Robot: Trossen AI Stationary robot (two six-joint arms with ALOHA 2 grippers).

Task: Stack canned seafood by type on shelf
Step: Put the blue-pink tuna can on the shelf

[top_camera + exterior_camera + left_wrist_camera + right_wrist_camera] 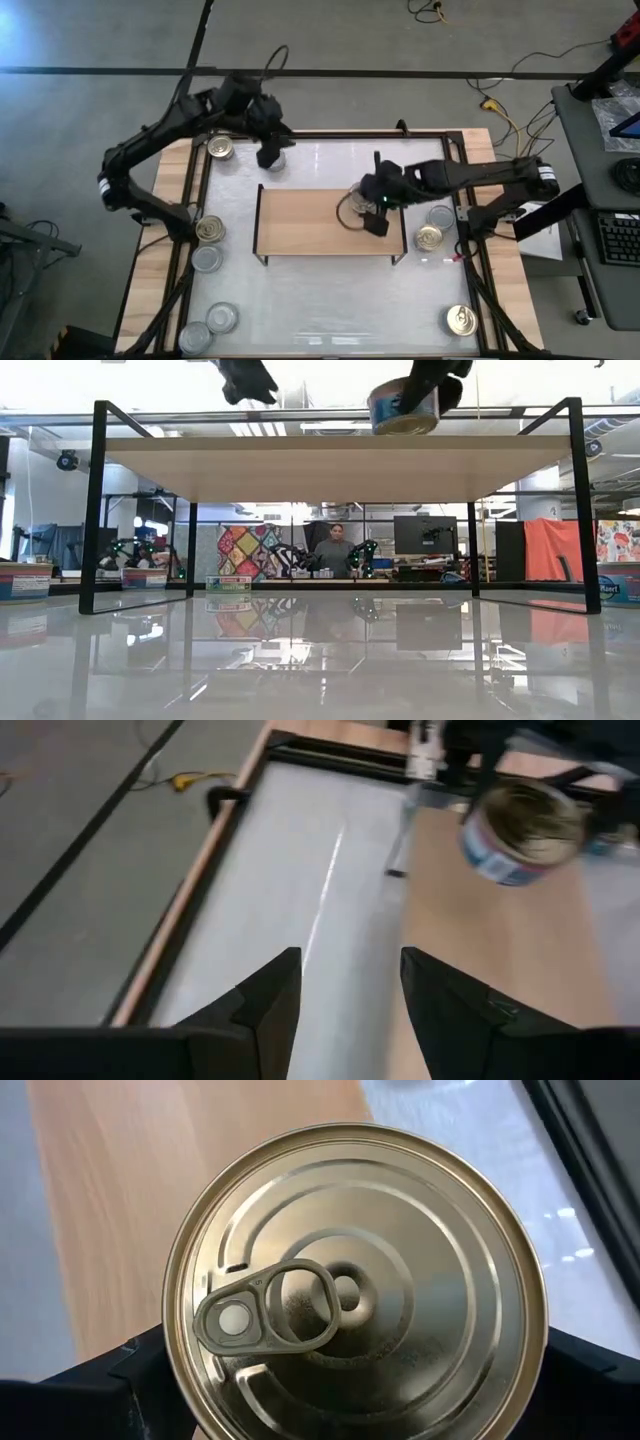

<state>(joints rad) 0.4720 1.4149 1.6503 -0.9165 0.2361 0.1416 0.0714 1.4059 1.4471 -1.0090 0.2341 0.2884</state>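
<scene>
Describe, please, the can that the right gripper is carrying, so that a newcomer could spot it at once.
Find the low light-wood shelf on black legs mid-table. Over its right end the right gripper is closed on a squat round gold-topped can with a pull-ring and a blue-and-white label. It alone hangs tilted in the air; every other can rests on the white tabletop.
</scene>
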